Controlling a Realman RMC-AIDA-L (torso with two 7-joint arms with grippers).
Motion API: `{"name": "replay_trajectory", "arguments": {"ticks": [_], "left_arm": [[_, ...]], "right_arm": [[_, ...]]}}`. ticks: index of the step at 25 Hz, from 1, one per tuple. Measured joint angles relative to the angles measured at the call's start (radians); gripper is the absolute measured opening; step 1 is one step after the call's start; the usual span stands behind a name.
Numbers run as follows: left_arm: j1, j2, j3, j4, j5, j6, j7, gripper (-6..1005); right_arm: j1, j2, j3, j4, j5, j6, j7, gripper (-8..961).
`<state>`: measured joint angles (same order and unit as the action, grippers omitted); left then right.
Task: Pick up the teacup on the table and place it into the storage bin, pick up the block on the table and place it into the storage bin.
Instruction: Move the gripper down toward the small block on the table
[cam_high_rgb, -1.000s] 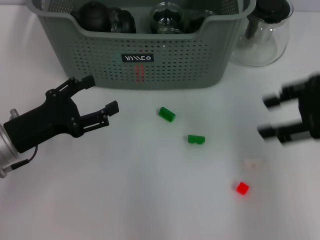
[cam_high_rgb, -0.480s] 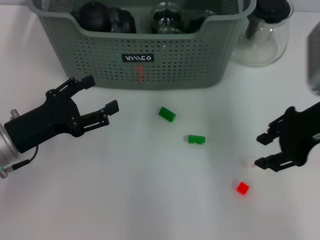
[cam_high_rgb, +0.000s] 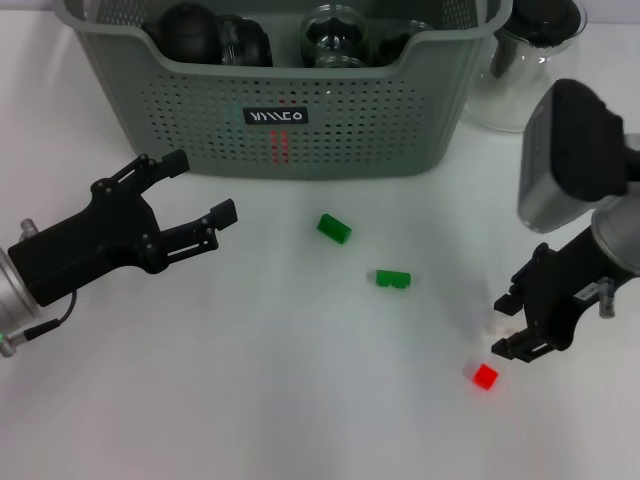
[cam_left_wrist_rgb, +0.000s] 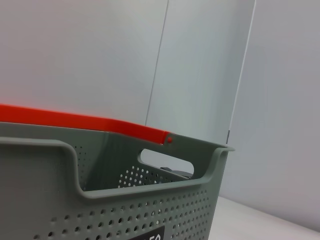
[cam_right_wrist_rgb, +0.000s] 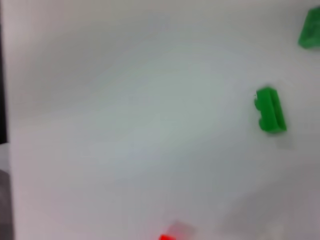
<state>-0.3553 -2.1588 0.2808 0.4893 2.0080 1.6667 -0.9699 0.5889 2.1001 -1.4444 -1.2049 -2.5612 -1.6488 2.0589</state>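
The grey-green storage bin (cam_high_rgb: 290, 120) stands at the back of the table; its perforated wall (cam_left_wrist_rgb: 100, 205) shows in the left wrist view. No teacup shows on the table; glass and dark vessels lie inside the bin. Two green blocks (cam_high_rgb: 334, 228) (cam_high_rgb: 393, 278) lie in the middle, and both show in the right wrist view. A red block (cam_high_rgb: 485, 376) lies front right. My right gripper (cam_high_rgb: 501, 322) is open, low over the table, its fingers on either side of a small pale block (cam_high_rgb: 495, 325). My left gripper (cam_high_rgb: 203, 186) hovers open left of the bin's front.
A clear glass pitcher (cam_high_rgb: 530, 70) with a black lid stands right of the bin. The table is white. A second green block (cam_right_wrist_rgb: 311, 27) and the red block's edge (cam_right_wrist_rgb: 167, 237) show in the right wrist view.
The right arm has swung in and down towards the left, so its fingers now straddle the pale block just above the red one. The left arm has not moved.
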Motion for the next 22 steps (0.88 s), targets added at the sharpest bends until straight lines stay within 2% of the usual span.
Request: {"name": "replay_trajectory", "arguments": {"ticks": [10, 22], "left_arm": [[-0.001, -0.002, 0.0, -0.002, 0.003, -0.002, 0.0, 949], [0.006, -0.004, 0.0, -0.001, 0.007, -0.002, 0.001, 949]], "right_arm": [[0.002, 0.0, -0.054, 0.014, -0.025, 0.042, 0.016, 518], [0.002, 0.0, -0.058, 0.049, -0.026, 0.08, 0.027, 404]]}}
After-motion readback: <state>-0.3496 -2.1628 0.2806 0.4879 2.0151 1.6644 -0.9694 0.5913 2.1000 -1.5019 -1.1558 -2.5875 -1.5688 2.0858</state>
